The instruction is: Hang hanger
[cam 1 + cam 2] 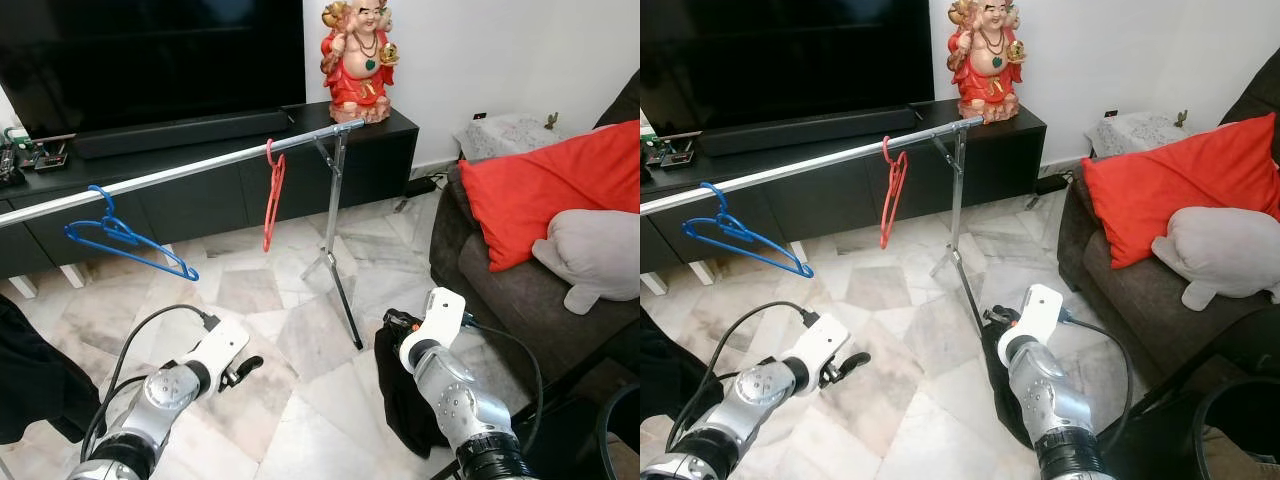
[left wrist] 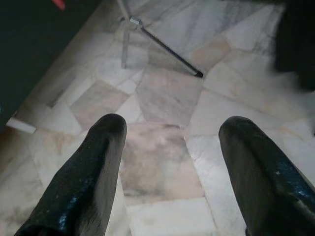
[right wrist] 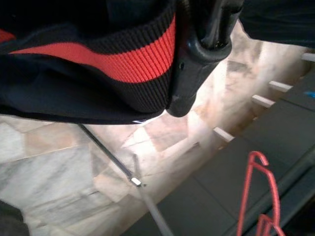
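A silver clothes rail (image 1: 200,165) runs across in front of me. A red hanger (image 1: 273,195) hangs on it near the stand, and a blue hanger (image 1: 125,240) hangs further left. My right gripper (image 1: 398,322) is low, right of the stand's foot. It is shut on a black garment (image 1: 405,395) that droops to the floor. In the right wrist view the garment's red-striped band (image 3: 113,59) sits clamped at the fingers, with the red hanger (image 3: 256,196) beyond. My left gripper (image 1: 243,370) is low over the floor, open and holding nothing, its fingers (image 2: 93,172) wide apart.
The rail's stand (image 1: 338,250) spreads its legs on the marble floor between my arms. Behind it stands a black TV console (image 1: 390,150) with a red statue (image 1: 358,60). A sofa (image 1: 480,270) with a red cushion (image 1: 550,185) is at my right. Dark cloth (image 1: 30,380) hangs at the left.
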You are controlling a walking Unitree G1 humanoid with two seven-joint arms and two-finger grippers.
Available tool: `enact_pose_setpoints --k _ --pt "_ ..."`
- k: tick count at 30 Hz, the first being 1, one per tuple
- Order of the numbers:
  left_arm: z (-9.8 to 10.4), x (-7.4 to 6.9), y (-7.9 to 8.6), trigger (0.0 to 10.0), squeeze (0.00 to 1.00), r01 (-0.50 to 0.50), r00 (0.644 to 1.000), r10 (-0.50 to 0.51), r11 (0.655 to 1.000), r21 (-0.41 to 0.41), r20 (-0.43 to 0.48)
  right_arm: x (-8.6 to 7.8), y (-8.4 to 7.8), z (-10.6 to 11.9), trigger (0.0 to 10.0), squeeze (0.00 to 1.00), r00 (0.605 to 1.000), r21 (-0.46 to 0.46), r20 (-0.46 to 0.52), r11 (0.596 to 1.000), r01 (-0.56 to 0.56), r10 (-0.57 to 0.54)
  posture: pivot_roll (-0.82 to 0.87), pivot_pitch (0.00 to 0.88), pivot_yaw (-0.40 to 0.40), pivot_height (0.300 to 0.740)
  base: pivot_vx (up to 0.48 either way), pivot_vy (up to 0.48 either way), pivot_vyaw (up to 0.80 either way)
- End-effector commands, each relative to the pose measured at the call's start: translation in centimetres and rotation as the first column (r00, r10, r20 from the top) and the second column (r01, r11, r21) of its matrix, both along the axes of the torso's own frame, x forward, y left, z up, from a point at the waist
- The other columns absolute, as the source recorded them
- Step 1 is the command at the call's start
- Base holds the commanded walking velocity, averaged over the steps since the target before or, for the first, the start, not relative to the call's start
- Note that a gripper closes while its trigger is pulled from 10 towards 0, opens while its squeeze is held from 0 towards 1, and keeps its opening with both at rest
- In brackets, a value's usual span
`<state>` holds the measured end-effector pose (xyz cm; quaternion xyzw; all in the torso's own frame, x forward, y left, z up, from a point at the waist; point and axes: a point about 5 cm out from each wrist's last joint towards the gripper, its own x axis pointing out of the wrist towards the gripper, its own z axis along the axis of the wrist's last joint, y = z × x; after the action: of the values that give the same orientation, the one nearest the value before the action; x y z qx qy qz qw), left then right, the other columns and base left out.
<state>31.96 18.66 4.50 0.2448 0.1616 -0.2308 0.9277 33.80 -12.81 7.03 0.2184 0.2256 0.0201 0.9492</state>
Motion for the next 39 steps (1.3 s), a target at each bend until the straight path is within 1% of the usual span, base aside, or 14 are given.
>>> enact_pose_setpoints --k 1,4,11,15,18,22,24,26,29,31,32,37,38,39 --pt "-0.1 -0.1 0.0 10.0 0.0 -0.018 1.0 0.018 1.0 -0.009 0.001 0.6 0.1 0.8 10.0 0.0 0.999 -0.034 0.041 0.999 0.012 -0.01 -0.04 0.068 0.061 0.74 0.0 0.0 0.8" --pt "0.5 0.1 -0.5 10.0 0.0 -0.045 0.999 0.046 0.997 -0.055 0.024 0.7 -0.1 0.9 10.0 0.0 0.999 -0.051 0.043 0.999 0.015 -0.012 -0.04 0.074 0.057 0.74 0.0 0.0 0.8" --pt "1.4 0.5 -2.1 10.0 0.0 0.044 0.998 -0.041 0.997 -0.071 0.04 1.1 0.3 1.5 10.0 0.0 0.998 -0.031 0.069 1.0 -0.001 0.004 -0.04 0.081 0.056 0.74 0.0 0.0 0.8" --pt "1.9 0.5 -3.0 10.0 0.0 0.136 0.991 -0.134 0.987 -0.092 0.021 1.4 0.3 1.8 10.0 0.0 0.998 -0.008 0.051 0.999 0.046 -0.045 -0.03 0.084 0.059 0.74 0.0 0.0 0.46" --pt "2.4 0.4 -3.5 10.0 0.0 0.208 0.978 -0.208 0.973 -0.104 0.013 1.6 -0.2 2.0 10.0 0.0 0.987 0.058 -0.007 0.985 0.16 -0.16 -0.04 0.086 0.06 0.74 0.0 0.0 0.0" --pt "3.5 0.0 -4.8 10.0 0.0 0.359 0.928 -0.371 0.92 -0.154 -0.05 2.1 -0.7 2.9 10.0 0.0 0.959 0.168 -0.087 0.945 0.281 -0.269 -0.04 0.09 0.068 0.74 0.0 0.0 0.0" --pt "4.0 -0.4 -5.1 10.0 0.0 0.436 0.887 -0.453 0.886 -0.161 -0.089 2.3 -0.6 3.7 10.0 0.0 0.946 0.199 -0.103 0.926 0.322 -0.307 -0.04 0.093 0.072 0.74 0.0 0.0 0.0" --pt "4.9 -0.9 -5.8 10.0 0.0 0.525 0.824 -0.552 0.829 -0.195 -0.126 2.2 0.0 4.9 10.0 0.0 0.923 0.245 -0.139 0.89 0.384 -0.359 -0.05 0.096 0.078 0.74 0.0 0.0 0.0" --pt "5.4 -1.0 -6.2 10.0 0.0 0.559 0.8 -0.587 0.805 -0.198 -0.127 2.1 0.3 5.4 10.0 0.0 0.914 0.26 -0.153 0.877 0.405 -0.377 -0.05 0.095 0.08 0.74 0.0 0.0 0.0" --pt "6.6 -1.1 -7.0 10.0 0.0 0.587 0.779 -0.617 0.781 -0.213 -0.112 1.8 0.8 6.1 10.0 0.0 0.9 0.301 -0.186 0.849 0.434 -0.395 -0.05 0.094 0.084 0.74 0.0 0.0 0.0" --pt "7.7 -1.2 -7.9 10.0 0.0 0.623 0.753 -0.654 0.746 -0.234 -0.079 1.6 1.3 6.8 10.0 0.0 0.896 0.32 -0.186 0.838 0.443 -0.403 -0.05 0.095 0.086 0.74 0.0 0.0 0.0" --pt "9.7 -1.6 -10.0 10.0 0.0 0.67 0.719 -0.695 0.695 -0.26 -0.004 1.0 2.6 8.5 10.0 0.0 0.898 0.331 -0.177 0.835 0.44 -0.403 -0.05 0.099 0.093 0.74 0.0 0.0 0.0" --pt "10.3 -2.1 -10.8 10.0 0.0 0.689 0.696 -0.718 0.663 -0.294 0.014 0.8 3.0 9.0 10.0 0.0 0.905 0.342 -0.17 0.838 0.426 -0.39 -0.06 0.099 0.095 0.74 0.0 0.0 0.0" --pt "10.3 -2.1 -10.8 10.0 0.0 0.689 0.696 -0.718 0.663 -0.294 0.014 0.8 3.0 9.0 10.0 0.0 0.905 0.342 -0.17 0.838 0.426 -0.39 -0.06 0.099 0.095 0.74 0.0 0.0 0.0"
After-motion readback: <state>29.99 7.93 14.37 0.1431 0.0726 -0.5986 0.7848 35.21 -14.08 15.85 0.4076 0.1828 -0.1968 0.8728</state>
